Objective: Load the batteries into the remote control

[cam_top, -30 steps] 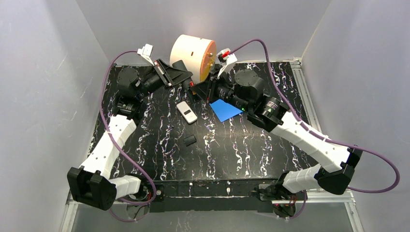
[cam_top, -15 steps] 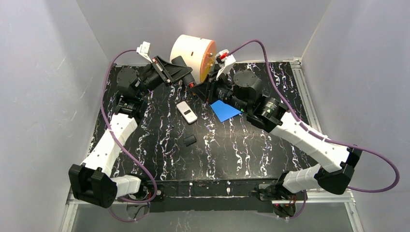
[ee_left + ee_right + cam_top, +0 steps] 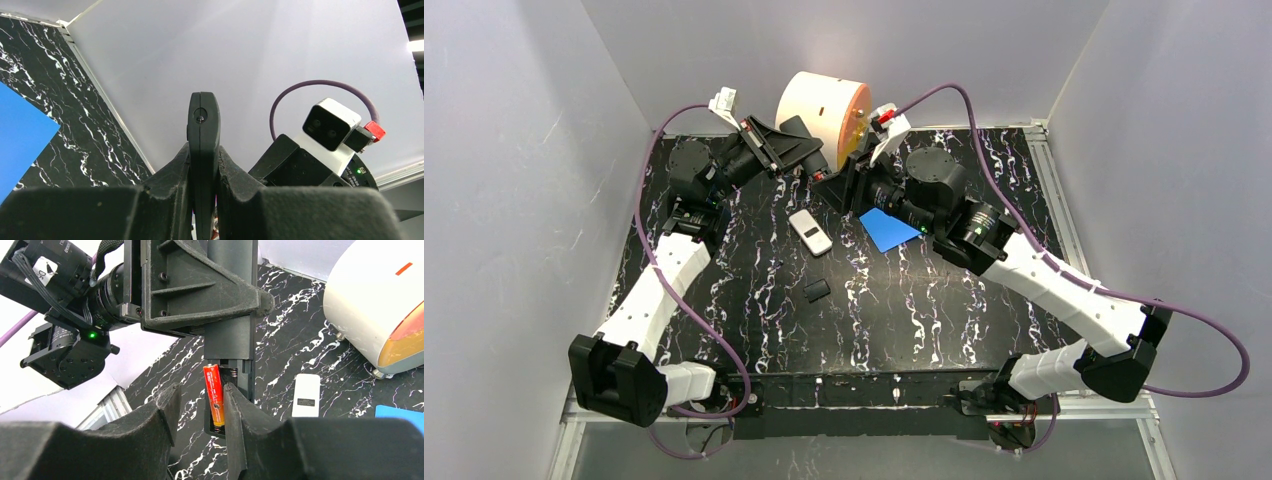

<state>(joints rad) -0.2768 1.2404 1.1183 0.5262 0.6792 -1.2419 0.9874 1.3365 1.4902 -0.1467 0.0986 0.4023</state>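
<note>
While the left claw (image 3: 203, 150) grips the dark remote (image 3: 202, 112), right claw (image 3: 201, 388) open around the orange-red battery (image 3: 215, 396) seated in its compartment (image 3: 239, 377), white remote (image 3: 306, 395) lying nearby

Two remotes (image 3: 231, 347) (image 3: 305, 395), one orange battery (image 3: 216, 395), one blue card (image 3: 890, 228), perhaps one cover (image 3: 817, 291).

Matt moulded plastic on the black remote control (image 3: 230, 347), with a coiled metal spring (image 3: 233, 374) glinting in its open bay. The orange-red battery (image 3: 216, 397) beside it wears a glossy, foil-like wrap, and the right gripper (image 3: 201, 392) is matt black plastic, faintly grainy. The table (image 3: 924, 320): black, white marble veining, a slight sheen. Near its middle the white remote (image 3: 810, 232) is smooth plastic, the blue sheet (image 3: 890, 228) matt like paper
</note>
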